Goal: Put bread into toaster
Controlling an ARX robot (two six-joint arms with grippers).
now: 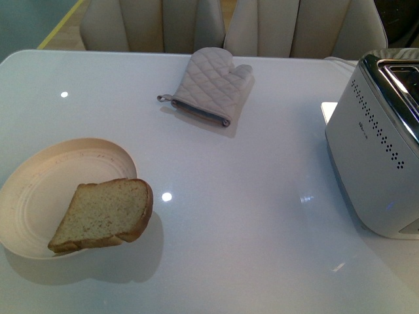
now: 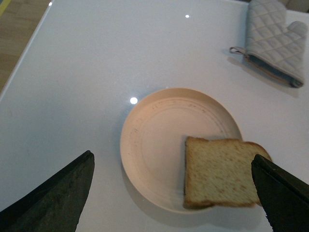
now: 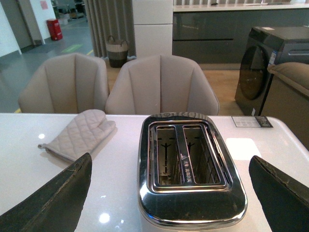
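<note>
The bread (image 1: 103, 216) is a tan slice with a brown crust, lying on the near right edge of a round cream plate (image 1: 39, 196) and overhanging it. In the left wrist view the bread (image 2: 219, 171) lies below my left gripper (image 2: 174, 193), which hovers open above it, one dark finger (image 2: 53, 198) at each side. The white toaster (image 1: 380, 150) stands at the table's right. My right gripper (image 3: 169, 193) is open short of the toaster (image 3: 190, 164), whose two chrome slots are empty. Neither arm shows in the front view.
A quilted beige oven mitt (image 1: 213, 84) lies at the back middle of the white table (image 1: 249, 216). Two padded chairs (image 3: 161, 84) stand behind the table. A small white card (image 3: 244, 147) lies beside the toaster.
</note>
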